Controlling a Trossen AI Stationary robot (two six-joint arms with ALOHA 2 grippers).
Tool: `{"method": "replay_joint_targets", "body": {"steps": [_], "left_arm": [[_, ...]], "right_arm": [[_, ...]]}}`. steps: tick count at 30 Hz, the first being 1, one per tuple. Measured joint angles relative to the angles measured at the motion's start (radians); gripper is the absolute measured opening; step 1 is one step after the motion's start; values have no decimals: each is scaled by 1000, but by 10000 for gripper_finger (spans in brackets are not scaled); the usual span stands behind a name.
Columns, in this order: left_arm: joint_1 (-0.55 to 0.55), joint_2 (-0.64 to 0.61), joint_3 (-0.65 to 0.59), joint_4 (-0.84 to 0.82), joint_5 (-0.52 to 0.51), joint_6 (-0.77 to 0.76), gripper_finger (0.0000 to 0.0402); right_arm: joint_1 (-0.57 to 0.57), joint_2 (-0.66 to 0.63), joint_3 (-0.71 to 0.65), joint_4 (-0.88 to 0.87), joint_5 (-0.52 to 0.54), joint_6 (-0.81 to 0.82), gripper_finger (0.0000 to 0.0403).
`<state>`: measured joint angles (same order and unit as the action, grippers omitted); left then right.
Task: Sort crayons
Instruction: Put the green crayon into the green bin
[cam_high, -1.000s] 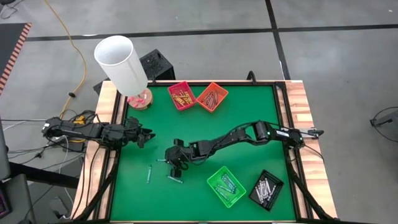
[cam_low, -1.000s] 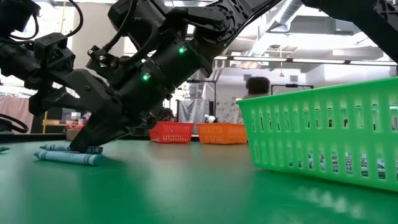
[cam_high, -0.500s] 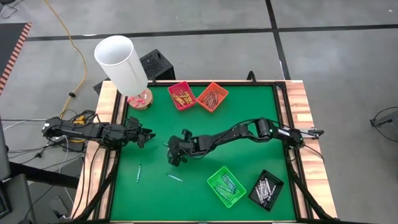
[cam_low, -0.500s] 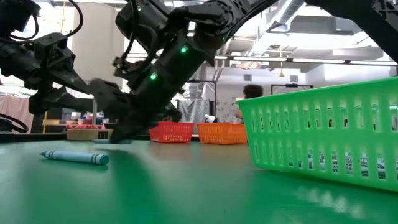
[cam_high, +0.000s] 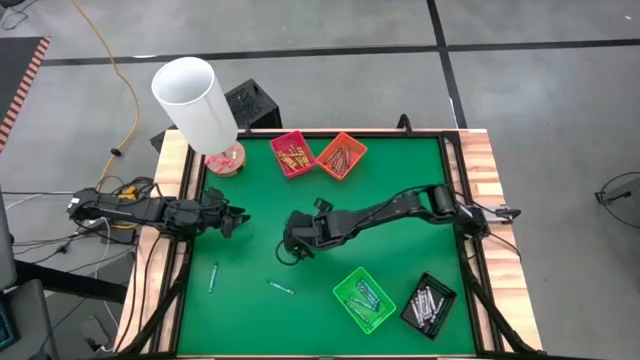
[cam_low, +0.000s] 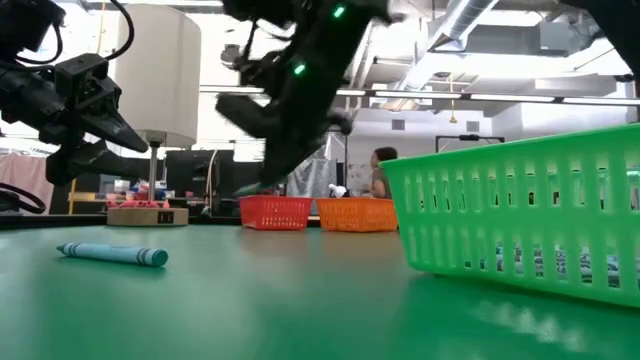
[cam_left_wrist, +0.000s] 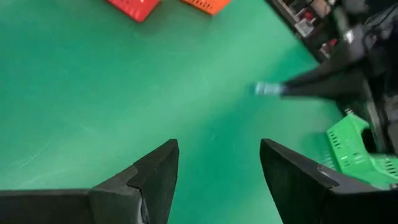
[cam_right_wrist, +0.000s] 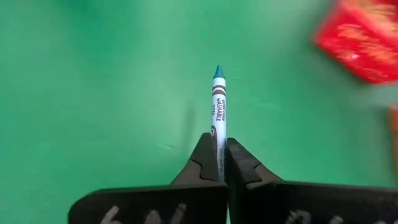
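My right gripper is over the middle of the green table, lifted off it, and is shut on a teal crayon with a white wrap. The crayon sticks out forward past the fingertips; it also shows in the left wrist view. Two more teal crayons lie flat on the table, one near the left edge and one nearer the green tray. My left gripper waits open and empty at the table's left edge. My right gripper pinches the teal crayon's rear part between its two fingertips. The fingers lie along the crayon, and its pointed tip sticks out ahead of them. The crayon is lifted clear of the table.
A red tray and an orange tray with crayons stand at the far edge. A green tray and a black tray stand at the near right. A white lamp stands at the far left corner.
My right gripper has risen off the table with a teal crayon and gone a little toward the far and right edges. One loose crayon has moved along the table toward the left edge; the other has stayed where it was.
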<state>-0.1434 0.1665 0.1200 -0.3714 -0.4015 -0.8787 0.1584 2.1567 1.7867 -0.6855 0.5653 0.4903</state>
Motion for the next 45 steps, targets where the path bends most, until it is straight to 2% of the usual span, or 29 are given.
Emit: {"method": "replay_joint_targets", "body": {"steps": [4, 8, 13, 16, 22, 29, 39, 45], "left_arm": [[0, 4, 0, 0, 0, 0, 215], [0, 7, 0, -1, -1, 0, 215], [0, 8, 0, -1, -1, 0, 215], [0, 8, 0, -1, -1, 0, 215], [0, 8, 0, -1, -1, 0, 215], [0, 8, 0, -1, -1, 0, 215], [0, 8, 0, -1, -1, 0, 215], [0, 8, 0, -1, -1, 0, 215]], "right_arm": [[17, -64, 0, -157, 113, 33, 2], [12, -112, 1, -305, 179, 62, 2], [-6, -152, 1, -481, 199, 177, 2], [23, -153, 1, -536, 192, 221, 2], [117, -156, 1, -661, 84, 346, 2], [251, -178, 1, -813, -75, 584, 2], [443, -207, 2, -814, -271, 898, 2], [520, -205, -10, -724, -290, 1031, 2]]}}
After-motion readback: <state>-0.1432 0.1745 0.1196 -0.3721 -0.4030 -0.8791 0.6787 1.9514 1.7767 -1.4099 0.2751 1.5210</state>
